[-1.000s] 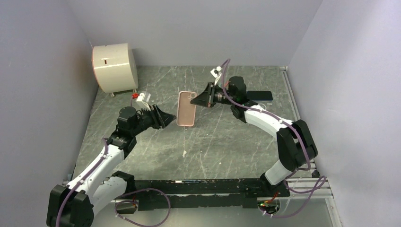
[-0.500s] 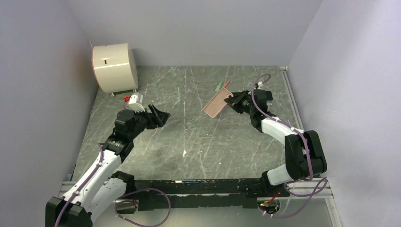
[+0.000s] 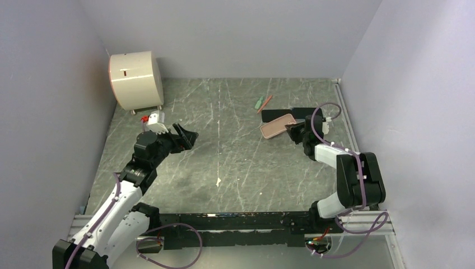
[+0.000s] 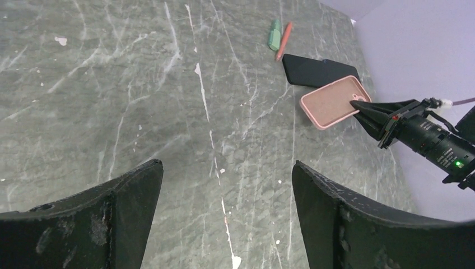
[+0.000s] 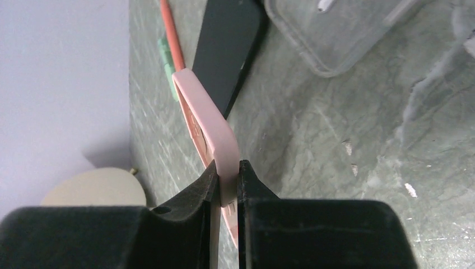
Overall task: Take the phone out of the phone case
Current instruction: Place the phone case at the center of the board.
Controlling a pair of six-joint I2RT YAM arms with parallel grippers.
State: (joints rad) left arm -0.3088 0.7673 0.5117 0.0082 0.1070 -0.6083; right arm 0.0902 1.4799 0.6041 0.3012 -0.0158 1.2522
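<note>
The pink phone case (image 3: 276, 124) is right of the middle of the table, hollow side up, with my right gripper (image 3: 292, 130) shut on its near rim. In the right wrist view the rim (image 5: 212, 131) is pinched between the jaws of the right gripper (image 5: 228, 171). The black phone (image 3: 306, 114) lies flat on the table just behind the case, outside it. It also shows in the left wrist view, the phone (image 4: 311, 71) beside the case (image 4: 334, 101). My left gripper (image 4: 227, 165) hangs open and empty over the left-middle of the table, far from both.
A beige drum-shaped box (image 3: 136, 80) stands at the back left. A green marker and an orange pen (image 3: 262, 102) lie just left of the phone. A clear plastic tray (image 5: 341, 28) sits to the right of the phone in the right wrist view. Walls close in both sides and the back.
My right gripper carried the pink case from mid-table to the right and lowered it beside the phone. My left gripper opened wide and drew back to the left.
</note>
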